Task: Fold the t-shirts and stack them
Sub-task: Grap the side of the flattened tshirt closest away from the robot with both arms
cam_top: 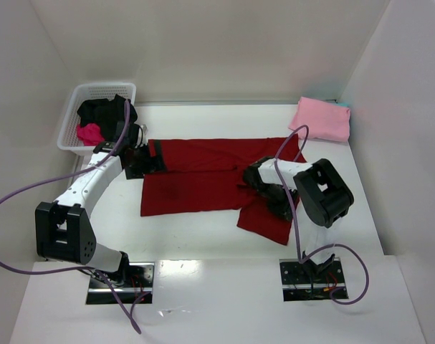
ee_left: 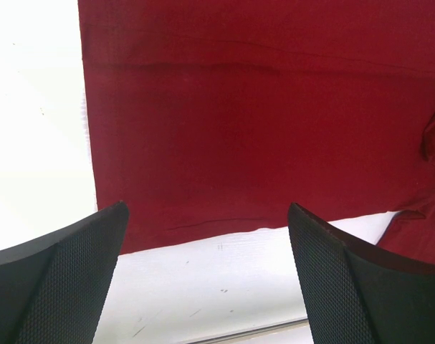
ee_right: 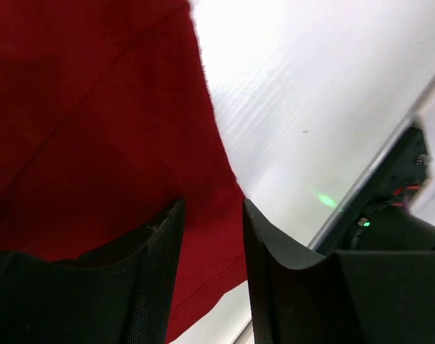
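Note:
A dark red t-shirt (cam_top: 203,175) lies spread flat across the middle of the table, one sleeve trailing toward the near right. My left gripper (cam_top: 154,159) hovers at its left end, open wide; in the left wrist view (ee_left: 208,215) its jaws frame the red t-shirt (ee_left: 238,107) and bare table, holding nothing. My right gripper (cam_top: 278,206) is low over the right sleeve. In the right wrist view (ee_right: 213,208) its jaws stand a little apart over the red t-shirt's (ee_right: 95,107) hemmed edge. A light pink t-shirt (cam_top: 321,118) lies folded square at the far right corner.
A white mesh basket (cam_top: 95,89) at the far left holds a black t-shirt (cam_top: 106,111) and a magenta one (cam_top: 89,133). White walls close in the table on three sides. Purple cables loop from both arms.

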